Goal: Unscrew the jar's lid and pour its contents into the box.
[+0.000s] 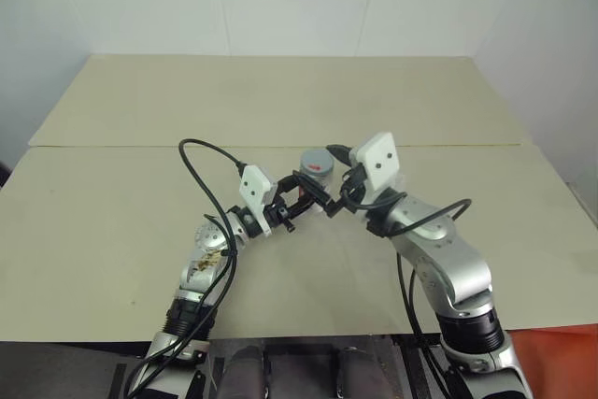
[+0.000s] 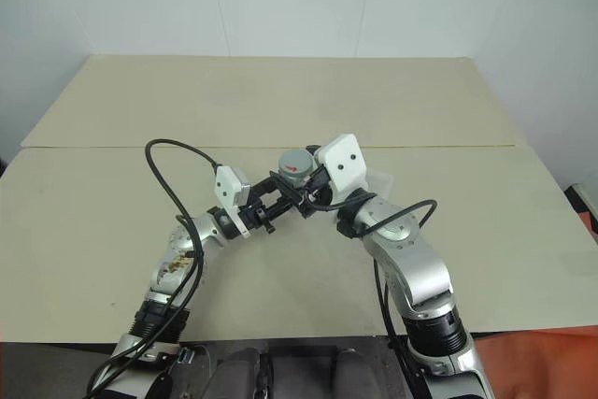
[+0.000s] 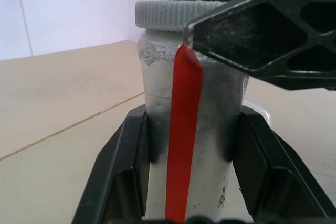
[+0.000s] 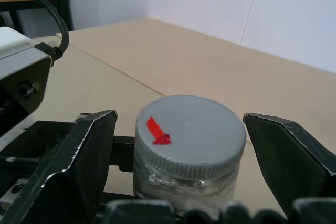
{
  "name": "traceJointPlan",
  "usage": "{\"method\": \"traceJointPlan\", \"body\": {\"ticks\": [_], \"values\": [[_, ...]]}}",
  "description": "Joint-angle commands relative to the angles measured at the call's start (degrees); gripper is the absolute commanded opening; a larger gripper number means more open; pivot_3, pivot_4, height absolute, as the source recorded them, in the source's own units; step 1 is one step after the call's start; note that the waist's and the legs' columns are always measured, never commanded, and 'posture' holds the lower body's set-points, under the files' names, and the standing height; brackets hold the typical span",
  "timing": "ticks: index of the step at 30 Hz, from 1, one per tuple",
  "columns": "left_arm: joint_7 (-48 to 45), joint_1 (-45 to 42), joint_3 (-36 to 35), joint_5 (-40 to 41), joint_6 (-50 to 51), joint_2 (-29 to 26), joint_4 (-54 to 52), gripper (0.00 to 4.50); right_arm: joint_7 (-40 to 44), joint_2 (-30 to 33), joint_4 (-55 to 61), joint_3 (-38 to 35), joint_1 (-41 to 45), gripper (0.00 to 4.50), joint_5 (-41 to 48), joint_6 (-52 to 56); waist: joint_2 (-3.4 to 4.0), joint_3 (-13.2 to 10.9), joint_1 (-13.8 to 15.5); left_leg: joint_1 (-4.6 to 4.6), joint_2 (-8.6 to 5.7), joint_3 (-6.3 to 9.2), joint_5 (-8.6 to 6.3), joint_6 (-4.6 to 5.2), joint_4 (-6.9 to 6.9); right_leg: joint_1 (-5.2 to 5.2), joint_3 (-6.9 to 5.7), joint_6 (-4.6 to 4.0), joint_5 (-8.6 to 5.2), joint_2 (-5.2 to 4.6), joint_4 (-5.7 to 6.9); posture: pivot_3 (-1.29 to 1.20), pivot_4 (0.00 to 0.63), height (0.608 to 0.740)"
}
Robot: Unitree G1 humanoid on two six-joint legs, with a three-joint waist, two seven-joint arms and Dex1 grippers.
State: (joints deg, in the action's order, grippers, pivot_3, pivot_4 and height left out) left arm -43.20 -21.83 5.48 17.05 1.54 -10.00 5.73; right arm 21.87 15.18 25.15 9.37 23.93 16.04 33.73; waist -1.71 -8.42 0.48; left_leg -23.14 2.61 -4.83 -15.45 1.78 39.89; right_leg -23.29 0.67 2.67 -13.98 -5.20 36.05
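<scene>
While the pale beige counter ran back to white walls, with a thin seam crossing it from side to side, wide bare surface lay open on every side of the arms. Above its middle, the left claw was closed on the body of the jar, holding it upright. The right claw stood spread wide on either side of the lid, its fingers clear of the ribbed rim.
</scene>
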Motion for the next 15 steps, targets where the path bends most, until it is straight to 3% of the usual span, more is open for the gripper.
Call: {"method": "traceJointPlan", "body": {"ticks": [1,4,5,15], "values": [[0.4,-0.6,0.1,-0.2,-1.3,0.4,-1.1,1.86,1.3,0.1,1.3,-1.1,0.8,3.94,0.6,-2.4,0.0,0.0,0.0,0.0,0.0,0.0,0.0,0.0,0.0,0.0,0.0,0.0,0.0,0.0,0.0,0.0,0.15,0.74],[0.3,-0.5,0.3,-0.2,-1.5,0.5,-0.9,1.86,1.8,0.2,1.1,-0.8,0.8,2.93,0.1,-2.7,0.0,0.0,0.0,-0.01,0.0,0.0,0.0,0.0,0.0,0.0,0.0,0.0,0.0,-0.01,-0.01,0.0,0.15,0.74],[0.3,-0.5,0.3,-0.1,-1.3,0.6,-0.8,1.86,1.5,-0.1,0.8,-1.0,1.1,2.81,0.0,-2.5,0.0,0.0,0.0,0.0,0.0,0.0,0.0,0.0,0.0,0.0,0.0,0.0,0.0,-0.01,0.0,0.0,0.15,0.74],[-0.4,0.0,1.0,-0.1,-1.1,0.5,-1.4,1.86,3.0,0.6,0.5,-0.9,0.8,2.81,-0.6,-3.3,0.0,0.0,-0.1,0.0,0.0,0.0,0.0,0.0,-0.01,0.0,0.0,0.0,0.0,0.0,-0.01,0.0,0.15,0.74]]}}
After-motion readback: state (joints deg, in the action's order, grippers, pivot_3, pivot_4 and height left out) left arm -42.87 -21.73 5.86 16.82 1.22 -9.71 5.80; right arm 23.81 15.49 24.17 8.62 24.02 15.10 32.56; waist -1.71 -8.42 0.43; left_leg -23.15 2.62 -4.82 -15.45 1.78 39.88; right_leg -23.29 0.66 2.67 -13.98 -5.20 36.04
